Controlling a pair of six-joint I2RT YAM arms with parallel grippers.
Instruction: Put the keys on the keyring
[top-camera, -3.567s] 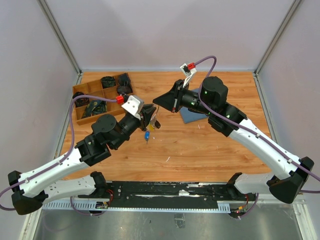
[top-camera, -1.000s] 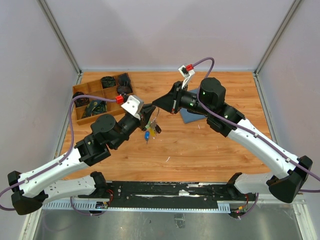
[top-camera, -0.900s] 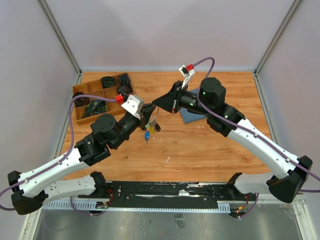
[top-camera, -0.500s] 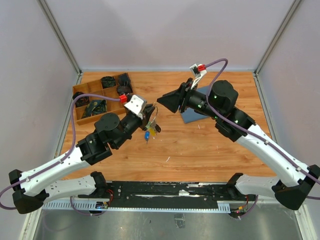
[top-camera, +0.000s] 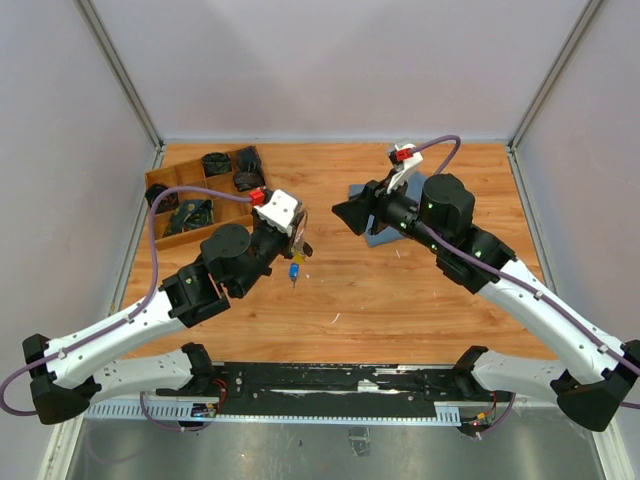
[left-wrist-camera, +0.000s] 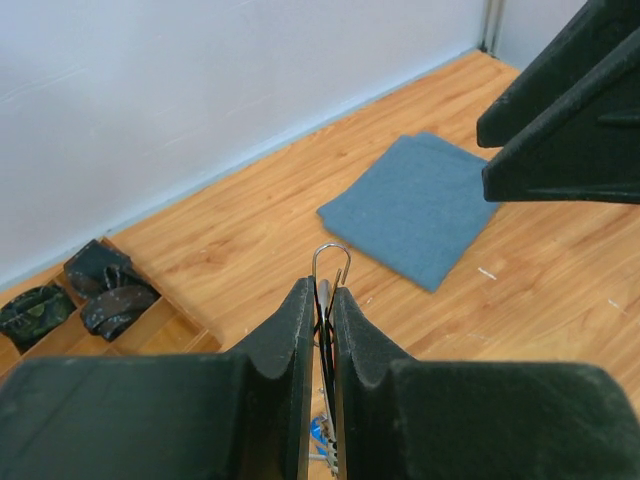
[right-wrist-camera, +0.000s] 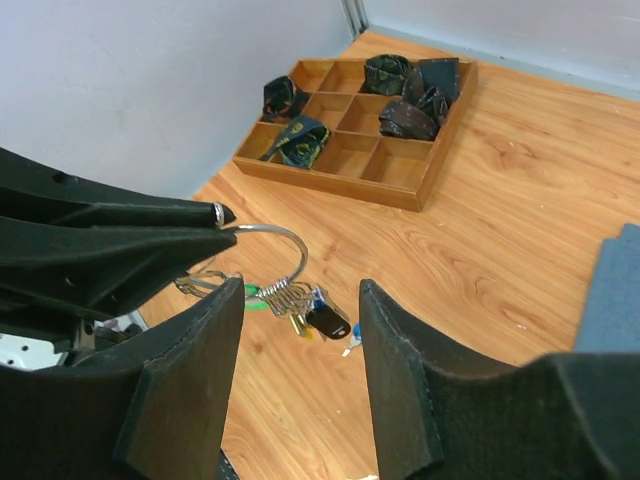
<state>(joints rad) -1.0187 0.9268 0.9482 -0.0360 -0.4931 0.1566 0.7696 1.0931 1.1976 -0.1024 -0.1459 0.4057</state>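
Observation:
My left gripper (top-camera: 298, 236) is shut on the keyring (right-wrist-camera: 303, 256), a thin silver wire ring held above the table. Its loop end (left-wrist-camera: 331, 246) pokes out between the left fingertips (left-wrist-camera: 303, 300). The keys (right-wrist-camera: 318, 312) hang bunched on the ring: a green head (right-wrist-camera: 253, 288), a yellow one and a black fob. From above they dangle below the left gripper (top-camera: 295, 268). My right gripper (right-wrist-camera: 300, 292) is open, holds nothing, and stands apart to the right of the ring (top-camera: 347, 215).
A wooden compartment tray (top-camera: 172, 182) with dark items sits at the back left of the wooden table. A blue-grey cloth (top-camera: 383, 234) lies flat under the right wrist, also seen past the ring (left-wrist-camera: 415, 205).
My right gripper has opened and drawn back to the right, away from the ring. The left arm has shifted slightly, still gripping the ring with the keys hanging.

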